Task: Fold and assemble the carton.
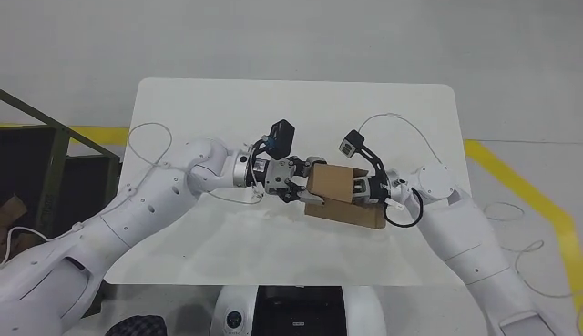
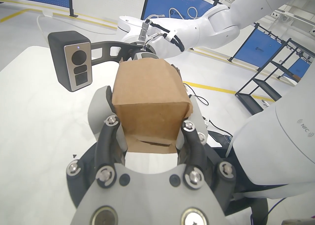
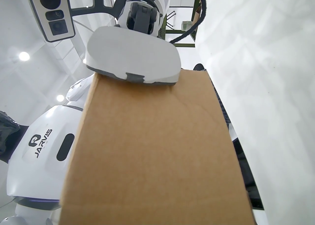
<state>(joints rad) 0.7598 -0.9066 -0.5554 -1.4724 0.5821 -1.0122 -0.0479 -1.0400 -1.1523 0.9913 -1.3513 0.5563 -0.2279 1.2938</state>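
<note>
A brown carton (image 1: 332, 183) is held at the middle of the white table (image 1: 228, 108), with one long flap (image 1: 351, 214) hanging along its near side. My left gripper (image 1: 296, 183) is shut on the carton's left end. In the left wrist view its two fingers (image 2: 101, 112) press both sides of the carton (image 2: 147, 95), whose end face is folded shut. My right gripper (image 1: 369, 188) is shut inside the opposite end. In the right wrist view a broad face of the carton (image 3: 157, 149) lies close up, with the left gripper's white finger (image 3: 133, 63) on its far edge.
A dark green rack (image 1: 36, 172) stands off the table's left edge. Thin white cables (image 1: 150, 140) loop on the table behind each arm. Bare table surface lies behind the carton, toward the far edge (image 1: 291, 81).
</note>
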